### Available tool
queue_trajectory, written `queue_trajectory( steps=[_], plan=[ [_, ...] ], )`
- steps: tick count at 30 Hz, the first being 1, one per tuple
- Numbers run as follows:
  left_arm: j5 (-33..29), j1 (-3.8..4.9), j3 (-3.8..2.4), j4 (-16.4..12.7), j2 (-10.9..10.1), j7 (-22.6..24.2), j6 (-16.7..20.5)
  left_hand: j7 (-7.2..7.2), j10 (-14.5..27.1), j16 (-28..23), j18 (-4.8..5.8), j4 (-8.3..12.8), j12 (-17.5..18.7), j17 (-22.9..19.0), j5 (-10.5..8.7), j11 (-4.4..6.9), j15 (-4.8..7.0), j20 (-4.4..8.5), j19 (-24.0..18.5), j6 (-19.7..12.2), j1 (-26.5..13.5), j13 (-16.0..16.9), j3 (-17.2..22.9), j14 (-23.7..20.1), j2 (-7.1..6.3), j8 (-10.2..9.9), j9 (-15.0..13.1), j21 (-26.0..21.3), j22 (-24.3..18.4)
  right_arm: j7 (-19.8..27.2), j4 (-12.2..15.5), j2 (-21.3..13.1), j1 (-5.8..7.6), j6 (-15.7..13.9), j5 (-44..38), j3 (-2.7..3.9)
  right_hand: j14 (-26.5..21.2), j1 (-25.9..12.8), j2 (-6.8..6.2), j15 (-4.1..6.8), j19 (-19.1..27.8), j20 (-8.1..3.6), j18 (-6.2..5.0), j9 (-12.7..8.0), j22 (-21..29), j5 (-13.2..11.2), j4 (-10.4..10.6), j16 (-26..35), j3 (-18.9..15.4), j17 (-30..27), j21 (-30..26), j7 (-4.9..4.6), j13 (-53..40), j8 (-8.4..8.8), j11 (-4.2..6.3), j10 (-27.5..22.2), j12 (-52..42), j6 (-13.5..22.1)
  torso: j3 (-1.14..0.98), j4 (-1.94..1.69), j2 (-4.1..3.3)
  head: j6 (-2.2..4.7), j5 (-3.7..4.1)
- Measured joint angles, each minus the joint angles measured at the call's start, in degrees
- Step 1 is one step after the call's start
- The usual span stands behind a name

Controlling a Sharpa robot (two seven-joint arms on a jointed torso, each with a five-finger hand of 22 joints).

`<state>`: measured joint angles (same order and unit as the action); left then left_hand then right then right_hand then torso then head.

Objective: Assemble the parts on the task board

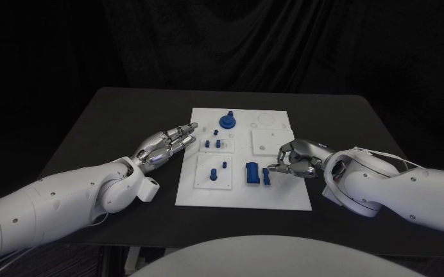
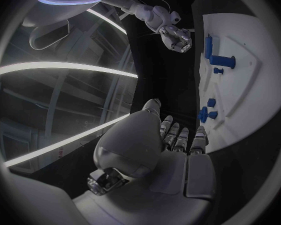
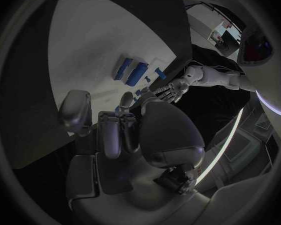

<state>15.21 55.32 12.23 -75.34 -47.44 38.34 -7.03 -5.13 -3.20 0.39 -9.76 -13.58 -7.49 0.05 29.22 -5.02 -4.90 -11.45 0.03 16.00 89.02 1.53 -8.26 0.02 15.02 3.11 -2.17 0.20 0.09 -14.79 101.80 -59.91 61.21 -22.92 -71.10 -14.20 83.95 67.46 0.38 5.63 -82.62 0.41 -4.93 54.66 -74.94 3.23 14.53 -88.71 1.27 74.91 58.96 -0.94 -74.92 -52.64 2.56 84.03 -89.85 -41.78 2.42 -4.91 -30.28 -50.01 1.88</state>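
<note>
white task board [image 1: 278, 195] lies mid table [image 1: 111, 117], long side running away from the robot. blue parts on it: a round knobbed piece [image 1: 228, 122] at the far end, small blue pegs [image 1: 213, 142] near the board's left edge, an upright pin [image 1: 213, 174] on a raised square plate at the near left, a wide blue block [image 1: 251, 174] near centre and a narrow blue bar [image 1: 266, 176] just beside it on the right.

right hand [image 1: 298, 159] sits at the board's right edge, over the board, fingers curled toward the narrow blue bar, fingertips right next to it; cannot tell if they touch or grip it. right wrist view has the block [image 3: 138, 73] and bar [image 3: 123, 68] lying on the board beyond the fingers [image 3: 118, 130], apart from them.

left hand [image 1: 167, 145] lies off the board's left edge, just beside the small pegs, fingers stretched out flat and apart, holding nothing. left wrist view: fingertips [image 2: 181, 135] reach the board edge [image 2: 240, 115], pegs [image 2: 207, 112] just past them.
</note>
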Motion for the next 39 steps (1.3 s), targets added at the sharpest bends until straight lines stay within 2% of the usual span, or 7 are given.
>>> queue_trajectory(
  steps=[15,20,22,25,28,39],
  plan=[
    [1.12,0.00,0.00,0.10,0.01,0.33,0.57,0.00,0.00,0.00,0.00,-0.17,0.00,0.02,0.00,0.00,0.00,0.20,-0.20,-0.01,0.00,-0.01,0.16,0.00,0.00,0.00,0.01,0.00,0.00,-0.47,-4.32,6.19,-1.51,0.28,-0.42,-0.02,0.00,-1.14,-0.69,0.00,0.00,0.00,0.01,0.24,0.01,-0.22,1.05,0.00,-1.05,0.00,-1.33,-0.01,0.01,-0.16,0.00,0.00,0.00,0.00,-0.07,-0.02,0.20,0.00,-0.33],
    [1.22,0.00,-0.01,0.19,0.03,0.37,0.54,-0.12,0.00,0.00,0.00,-0.17,0.00,0.03,0.00,0.00,0.00,0.20,-0.20,-0.17,0.00,-0.01,0.16,0.00,0.00,0.00,0.02,0.00,0.01,-1.06,-5.01,7.08,-1.76,1.02,-0.96,0.00,0.02,-1.28,-0.83,0.02,0.21,-0.20,0.00,0.37,0.01,-0.22,1.12,0.00,-1.12,0.00,-1.39,-0.01,0.01,-0.22,0.00,0.00,0.00,0.01,-0.04,0.01,0.15,0.00,-0.35],
    [1.25,0.00,-0.01,0.27,0.13,0.38,0.53,0.00,0.01,0.00,0.00,-0.17,0.00,0.03,0.00,-0.01,0.00,0.20,-0.20,-0.45,0.00,-0.06,0.16,0.00,0.00,0.00,0.08,0.00,0.01,-1.29,-5.25,7.41,-1.91,1.38,-1.25,0.00,0.20,-0.78,-1.33,0.20,0.21,-0.20,0.00,0.53,0.01,-0.22,0.96,0.00,-1.28,0.00,-1.39,-0.01,0.01,-0.22,0.00,0.00,0.00,0.01,-0.03,0.00,0.11,0.00,-0.32],
    [1.28,0.00,-0.01,0.32,0.25,0.39,0.50,0.00,0.22,0.00,0.00,-0.17,0.24,0.04,0.00,-0.22,0.00,0.20,-0.20,-0.45,0.00,-0.07,0.16,0.00,0.00,0.00,0.08,0.00,0.00,-1.56,-5.48,7.68,-2.07,1.85,-1.64,0.00,0.09,-0.13,-1.99,0.32,0.21,-0.20,0.00,0.68,0.01,-0.22,0.96,0.00,-1.28,0.00,-1.39,0.17,0.01,-0.46,0.00,0.00,0.00,-0.17,-0.01,-0.12,0.05,0.00,-0.03],
    [1.31,-0.01,-0.01,0.39,0.26,0.40,0.46,0.00,0.22,0.00,0.00,-0.16,0.24,0.04,0.00,-0.21,0.00,0.20,-0.20,-0.45,0.00,-0.07,0.16,0.00,0.00,0.00,0.08,0.00,-0.02,-1.74,-5.66,7.93,-2.19,2.20,-1.97,0.00,0.00,-0.13,-1.98,0.41,0.21,-0.20,0.00,0.75,0.01,-0.22,0.80,0.00,-1.44,0.00,-1.39,0.16,0.01,-0.46,0.00,0.00,0.00,-0.17,0.01,-0.19,0.03,0.00,0.07],
    [1.36,-0.02,-0.01,0.55,0.38,0.43,0.13,0.21,0.22,0.00,0.00,-0.16,0.45,0.05,0.00,-0.22,-0.01,0.20,-0.20,-0.66,0.00,-0.07,0.15,0.00,0.00,0.00,0.08,0.00,-0.04,-2.09,-6.31,8.76,-2.37,3.03,-2.62,0.07,0.00,0.87,-2.94,0.41,0.21,-0.20,0.00,1.11,0.02,-0.22,0.15,0.00,-0.78,0.00,-1.39,0.16,0.02,-0.67,0.00,0.00,0.00,-0.17,0.02,-0.06,-0.06,0.00,-0.03]
  ],
)
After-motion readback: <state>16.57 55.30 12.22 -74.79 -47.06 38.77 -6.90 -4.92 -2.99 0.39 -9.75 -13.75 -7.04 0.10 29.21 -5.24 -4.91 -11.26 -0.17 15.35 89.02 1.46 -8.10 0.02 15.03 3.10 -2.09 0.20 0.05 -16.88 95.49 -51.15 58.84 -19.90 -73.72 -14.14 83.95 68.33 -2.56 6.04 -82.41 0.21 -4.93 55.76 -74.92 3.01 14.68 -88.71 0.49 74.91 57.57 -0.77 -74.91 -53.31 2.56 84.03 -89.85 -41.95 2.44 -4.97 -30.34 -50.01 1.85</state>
